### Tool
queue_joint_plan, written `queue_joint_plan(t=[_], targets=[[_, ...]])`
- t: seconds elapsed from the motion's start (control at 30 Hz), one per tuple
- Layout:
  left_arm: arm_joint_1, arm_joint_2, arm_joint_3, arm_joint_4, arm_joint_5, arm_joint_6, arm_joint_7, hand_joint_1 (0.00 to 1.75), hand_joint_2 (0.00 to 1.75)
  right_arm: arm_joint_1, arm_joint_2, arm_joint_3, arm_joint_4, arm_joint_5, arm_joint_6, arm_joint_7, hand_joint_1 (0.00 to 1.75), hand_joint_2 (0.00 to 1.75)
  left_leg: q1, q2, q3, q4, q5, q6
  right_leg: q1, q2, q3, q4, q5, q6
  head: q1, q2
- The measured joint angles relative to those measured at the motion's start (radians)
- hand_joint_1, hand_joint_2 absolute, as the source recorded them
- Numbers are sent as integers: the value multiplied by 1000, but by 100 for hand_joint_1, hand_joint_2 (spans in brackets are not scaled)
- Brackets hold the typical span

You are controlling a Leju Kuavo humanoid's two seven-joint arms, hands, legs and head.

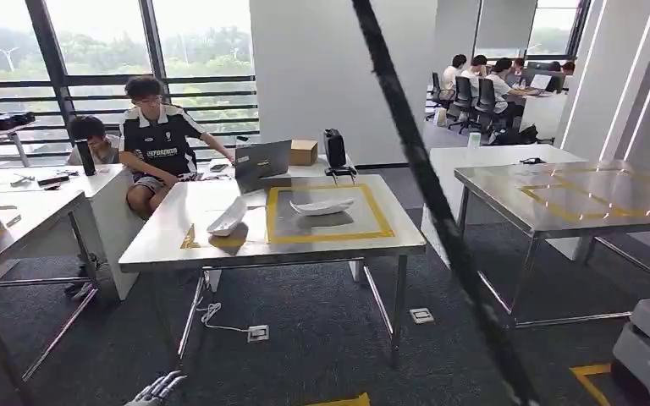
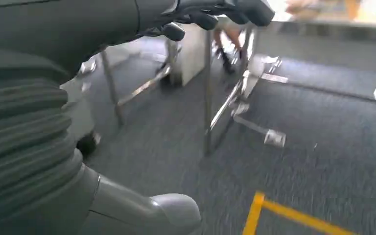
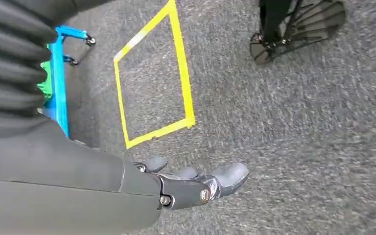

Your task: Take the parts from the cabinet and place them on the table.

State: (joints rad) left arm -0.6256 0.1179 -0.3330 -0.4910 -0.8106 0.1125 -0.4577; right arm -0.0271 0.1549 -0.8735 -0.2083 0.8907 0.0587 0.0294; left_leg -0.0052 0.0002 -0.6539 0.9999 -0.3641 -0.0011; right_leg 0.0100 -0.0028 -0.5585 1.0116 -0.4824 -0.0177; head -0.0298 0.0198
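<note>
Two white curved parts lie on the steel table (image 1: 169, 245) ahead of me: one part (image 1: 322, 205) inside the yellow taped rectangle, the other part (image 1: 228, 218) to its left on the tape's edge. My left hand (image 1: 159, 389) hangs low over the dark carpet, well short of the table. In the left wrist view the left hand (image 2: 215, 12) has its fingers and thumb apart and holds nothing. My right hand (image 3: 191, 183) hangs above the carpet with fingers stretched out and empty.
A laptop (image 1: 262, 162), a cardboard box (image 1: 303, 151) and a black device (image 1: 334, 148) stand at the table's far edge, where two people sit. A second taped table (image 1: 575, 199) stands to the right. A black strap (image 1: 440, 220) crosses my view. A blue frame (image 3: 56, 73) stands beside a yellow floor square (image 3: 152, 78).
</note>
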Motion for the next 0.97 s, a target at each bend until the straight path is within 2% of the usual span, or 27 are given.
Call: queue_joint_plan(t=[0.3,0.33,0.6,0.63,0.97], targets=[[155,-18,53,14,159,-21,88,0,175,34,-27,159,-31,-174,-13,-2,0,175,0,0,-2,0,0,0,0,0,-1,0,0,0,0,0],[172,-19,59,15,176,-24,98,0,0,37,-30,177,-35,-193,-13,-2,0,175,0,0,-2,0,0,1,0,0,-2,0,0,0,0,0],[313,-38,111,28,318,-42,178,0,0,68,-55,328,-62,-349,-26,-12,0,175,0,0,-3,0,-1,1,0,0,-3,0,0,1,0,0],[330,-40,117,30,337,-44,189,0,0,72,-58,349,-66,-370,-28,-14,0,0,0,0,-3,0,-1,1,-1,0,-3,0,0,1,0,0],[511,-66,188,47,519,-71,291,0,0,113,-90,541,-103,-569,-36,-18,0,0,0,0,-4,0,-2,2,-1,0,-4,0,-1,1,0,0]])
